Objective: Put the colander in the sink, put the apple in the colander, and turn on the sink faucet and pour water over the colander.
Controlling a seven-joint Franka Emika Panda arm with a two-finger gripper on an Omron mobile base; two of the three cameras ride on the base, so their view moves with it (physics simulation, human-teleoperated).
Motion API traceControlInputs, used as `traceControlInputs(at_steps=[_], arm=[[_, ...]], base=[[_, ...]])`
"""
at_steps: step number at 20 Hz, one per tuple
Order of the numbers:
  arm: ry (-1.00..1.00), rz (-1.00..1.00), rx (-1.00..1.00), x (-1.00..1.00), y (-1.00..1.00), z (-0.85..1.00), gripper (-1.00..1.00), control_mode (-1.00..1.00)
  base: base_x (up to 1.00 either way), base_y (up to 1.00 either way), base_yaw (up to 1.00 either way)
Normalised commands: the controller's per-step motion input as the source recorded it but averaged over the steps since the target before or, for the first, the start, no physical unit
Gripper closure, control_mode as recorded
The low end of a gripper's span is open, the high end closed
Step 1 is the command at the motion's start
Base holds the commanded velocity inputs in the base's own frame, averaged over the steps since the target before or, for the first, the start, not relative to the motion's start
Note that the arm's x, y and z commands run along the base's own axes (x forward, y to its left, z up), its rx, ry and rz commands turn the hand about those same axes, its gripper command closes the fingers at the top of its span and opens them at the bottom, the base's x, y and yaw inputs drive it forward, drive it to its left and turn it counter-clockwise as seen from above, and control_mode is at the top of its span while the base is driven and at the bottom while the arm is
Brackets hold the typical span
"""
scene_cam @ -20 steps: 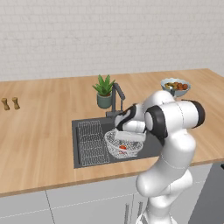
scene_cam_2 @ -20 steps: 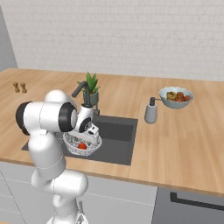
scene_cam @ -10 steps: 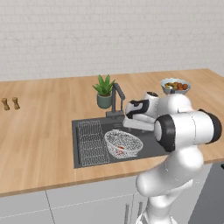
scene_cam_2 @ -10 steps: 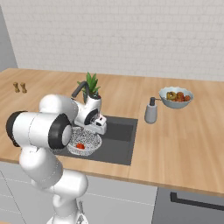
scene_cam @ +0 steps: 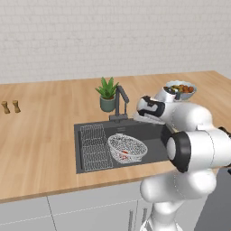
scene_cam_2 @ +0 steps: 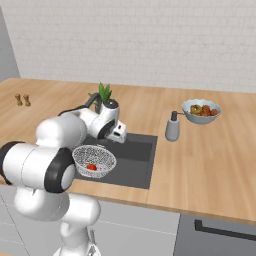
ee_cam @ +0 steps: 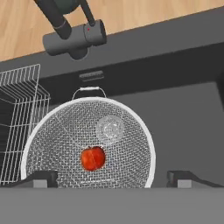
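1. No brand, label or writing is showing anywhere that can be read.
2. The gripper (ee_cam: 111, 177) is hanging with its fingers spread wide and gripping nothing; in the hand view only the two dark fingertips (ee_cam: 41, 177) are peeking in.
3. The colander (ee_cam: 87, 144) is sitting in the sink (ee_cam: 183, 118) directly below the gripper, its near rim cut off.
4. The apple (ee_cam: 92, 158) is lying inside the colander.
5. The sink faucet (ee_cam: 72, 33) is standing beyond the colander, its upper part cropped.
6. The wire rack (ee_cam: 15, 113) is lying beside the colander, partly out of frame.
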Motion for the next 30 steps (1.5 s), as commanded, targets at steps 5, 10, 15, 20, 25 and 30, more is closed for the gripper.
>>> traceControlInputs(at_steps=[5, 10, 15, 20, 25, 30], arm=[[-0.32, 0.00, 0.01, 0.00, 0.00, 0.39, -1.00, -1.00], [-0.32, 0.00, 0.02, 0.10, 0.00, 0.06, -1.00, -1.00], [-0.31, 0.00, 0.01, 0.44, 0.06, -0.03, -1.00, -1.00], [-0.26, -0.01, 0.03, 0.34, 0.00, 0.00, -1.00, -1.00], [-0.18, -0.01, 0.00, 0.03, 0.00, -0.20, -1.00, -1.00], [-0.16, 0.00, 0.00, 0.01, 0.00, -0.22, -1.00, -1.00]], base=[[0.00, 0.00, 0.00], [0.00, 0.00, 0.00], [0.00, 0.00, 0.00], [0.00, 0.00, 0.00], [0.00, 0.00, 0.00], [0.00, 0.00, 0.00]])
